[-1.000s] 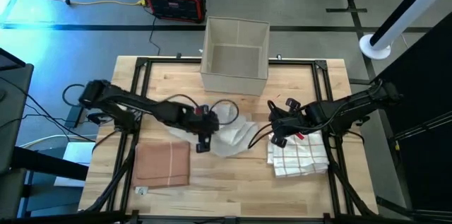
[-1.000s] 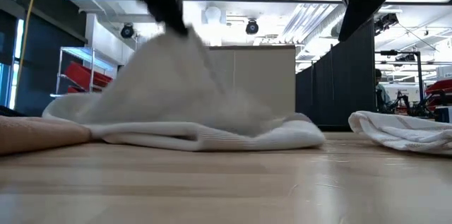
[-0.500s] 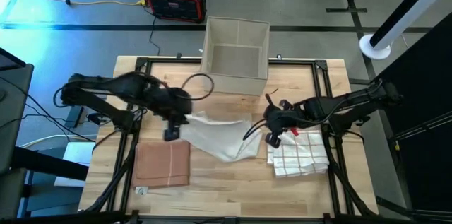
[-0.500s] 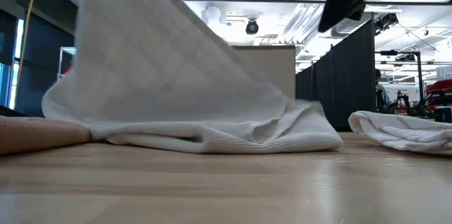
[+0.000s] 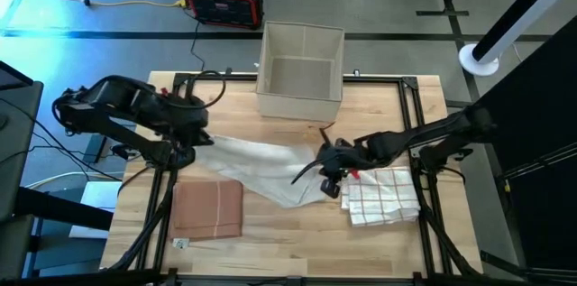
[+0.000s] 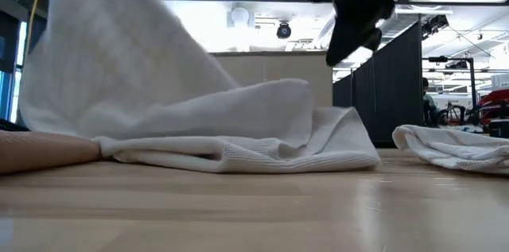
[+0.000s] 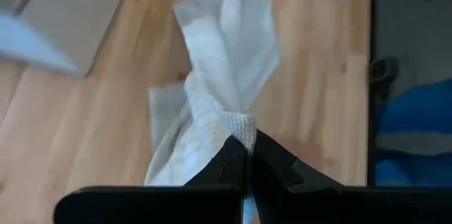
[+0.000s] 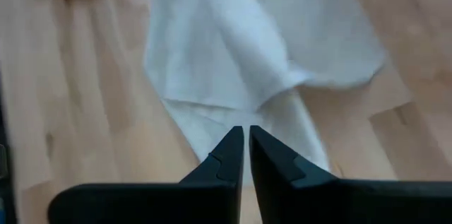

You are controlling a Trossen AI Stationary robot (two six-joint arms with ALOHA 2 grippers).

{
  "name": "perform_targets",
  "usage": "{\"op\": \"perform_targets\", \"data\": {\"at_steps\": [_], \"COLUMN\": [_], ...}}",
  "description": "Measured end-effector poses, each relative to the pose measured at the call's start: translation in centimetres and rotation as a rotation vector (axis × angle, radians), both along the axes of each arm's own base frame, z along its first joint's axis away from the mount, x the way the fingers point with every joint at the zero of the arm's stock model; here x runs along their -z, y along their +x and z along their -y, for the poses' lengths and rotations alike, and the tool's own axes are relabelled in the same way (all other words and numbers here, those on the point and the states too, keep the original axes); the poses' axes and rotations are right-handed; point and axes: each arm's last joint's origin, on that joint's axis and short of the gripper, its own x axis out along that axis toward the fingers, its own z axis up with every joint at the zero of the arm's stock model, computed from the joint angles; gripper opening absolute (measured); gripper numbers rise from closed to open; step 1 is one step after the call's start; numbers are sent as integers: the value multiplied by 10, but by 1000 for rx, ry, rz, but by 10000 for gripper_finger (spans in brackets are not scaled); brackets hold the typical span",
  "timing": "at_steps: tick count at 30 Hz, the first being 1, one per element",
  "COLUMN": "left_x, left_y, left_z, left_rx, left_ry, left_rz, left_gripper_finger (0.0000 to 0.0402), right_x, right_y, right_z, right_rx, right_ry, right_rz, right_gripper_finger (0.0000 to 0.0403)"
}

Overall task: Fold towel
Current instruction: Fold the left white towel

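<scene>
A white towel stretches across the table's middle. Its left end is raised by my left gripper, which is shut on it. Its right end lies crumpled on the wood. In the low view the towel rises steeply out of the picture's top left. My right gripper hangs just above the towel's right end, pointing down at a slant, fingertips a narrow slit apart with nothing between them. In the low view it is clear of the cloth. My left gripper pinches the towel's ribbed hem at its left end between the two fingers. The fingers slant down from the table's left side. The cloth hangs from them in a gathered rope, drawn out toward the end that rests on the table.
A folded brown towel lies near the front left. A white checked towel lies at the right, just beside my right gripper. An open beige box stands at the far edge. Bare wood lies in front of the towel.
My left gripper has risen and gone toward the table's left edge with the towel's end. That has drawn the heap out into a long sloping sheet, while its right end stayed on the table. My right gripper has moved left and down toward that end.
</scene>
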Motion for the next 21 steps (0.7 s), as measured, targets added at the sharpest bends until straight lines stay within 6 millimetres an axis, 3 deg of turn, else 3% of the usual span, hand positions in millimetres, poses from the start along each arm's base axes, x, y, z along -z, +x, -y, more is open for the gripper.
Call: {"op": "perform_targets", "data": {"at_steps": [2, 7, 14, 17, 21], "left_x": [3, -10, -25, -14, 22], "left_y": [-8, -11, -9, 0, 20], "left_z": [-2, -3, 0, 5, 16], "left_rx": [-24, -40, 12, 73, 126], "left_ry": [10, 0, -95, -171, -248], "left_rz": [-58, 78, 190, 131, 9], "left_gripper_finger": [2, 2, 2, 2, 2], "right_x": [7, 12, 8, 9, 21], "right_y": [3, 6, 14, 25, 39], "right_z": [-1, 3, 25, 32, 28], "right_rx": [-6, 1, 75, 101, 94], "right_ry": [9, 1, 7, -41, -188], "right_rz": [-26, -42, 21, 102, 161], "right_gripper_finger": [44, 85, 113, 114, 114]}}
